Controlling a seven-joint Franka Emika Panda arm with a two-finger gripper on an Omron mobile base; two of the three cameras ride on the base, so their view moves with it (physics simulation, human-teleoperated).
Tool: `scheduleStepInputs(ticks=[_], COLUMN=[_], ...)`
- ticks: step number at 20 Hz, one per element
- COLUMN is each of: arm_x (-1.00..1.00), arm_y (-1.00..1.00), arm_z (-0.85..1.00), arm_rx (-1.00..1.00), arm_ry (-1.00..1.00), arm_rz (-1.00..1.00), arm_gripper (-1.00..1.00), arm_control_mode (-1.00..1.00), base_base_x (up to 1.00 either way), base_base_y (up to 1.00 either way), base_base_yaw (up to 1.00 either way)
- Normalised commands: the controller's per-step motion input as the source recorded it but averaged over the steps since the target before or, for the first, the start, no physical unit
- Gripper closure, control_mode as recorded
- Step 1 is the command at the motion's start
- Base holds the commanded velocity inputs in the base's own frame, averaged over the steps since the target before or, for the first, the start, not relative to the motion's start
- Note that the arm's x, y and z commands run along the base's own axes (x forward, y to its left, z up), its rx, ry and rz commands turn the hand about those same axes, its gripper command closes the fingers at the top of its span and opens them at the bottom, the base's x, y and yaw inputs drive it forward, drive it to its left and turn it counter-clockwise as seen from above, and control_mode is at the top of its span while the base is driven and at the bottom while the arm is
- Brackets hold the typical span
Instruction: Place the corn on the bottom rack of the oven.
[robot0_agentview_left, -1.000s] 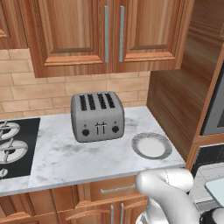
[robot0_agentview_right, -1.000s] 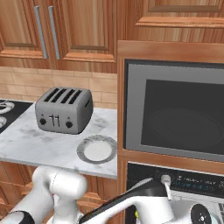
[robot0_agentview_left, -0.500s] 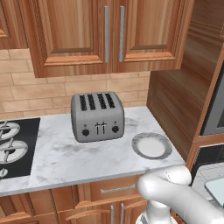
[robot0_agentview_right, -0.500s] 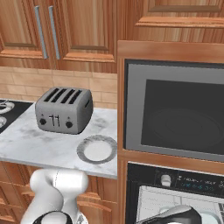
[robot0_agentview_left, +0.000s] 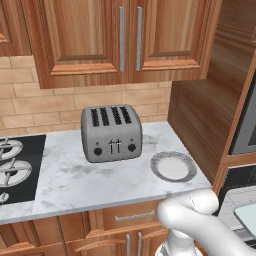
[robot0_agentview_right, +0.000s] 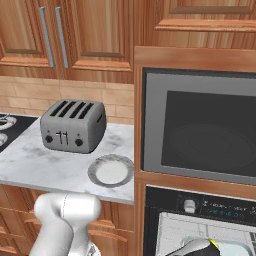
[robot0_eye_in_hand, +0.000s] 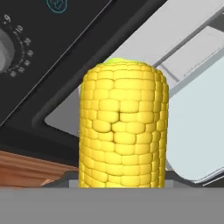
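— So, where are we standing with the gripper?

— We are seeing the corn (robot0_eye_in_hand: 123, 126) rising right in front of the hand camera, upright across the hand's line of sight. The finger tips themselves are hiding behind the cob, so we are not able to tell whether they are clamped on it or how wide they stand.

— And what are we looking at behind it?

— We are facing the oven (robot0_eye_in_hand: 52, 57): its dark control panel with a round dial (robot0_eye_in_hand: 5, 46) is running across the upper left, and a pale opening and a light door surface are showing to the right of the cob.

— From the base?

— We are seeing the arm bending low in front of the oven (robot0_agentview_right: 200, 150), with a speck of yellow-green (robot0_agentview_right: 214, 244) at its tip near the open cavity. On the marble counter (robot0_agentview_left: 70, 180) the silver toaster (robot0_agentview_left: 111, 133) is standing, and the grey-rimmed plate (robot0_agentview_left: 173, 166) is lying just beside it, apart from it. The black stovetop (robot0_agentview_left: 17, 167) is sitting at the left end.
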Motion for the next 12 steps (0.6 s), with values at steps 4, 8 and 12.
scheduleStepInputs(ticks=[4, 8, 12], arm_x=[0.35, 0.28, 0.23], arm_y=[-0.09, -0.21, -0.22], arm_z=[-0.51, -0.47, -0.53], arm_rx=[-0.17, -0.15, -0.12], arm_ry=[0.09, 0.03, 0.00], arm_rz=[-0.01, 0.00, 0.00], arm_gripper=[1.00, 1.00, 1.00], arm_control_mode=[-1.00, -1.00, -1.00], base_base_x=[0.00, 0.00, 0.00], base_base_y=[0.00, 0.00, 0.00], base_base_yaw=[0.00, 0.00, 0.00])
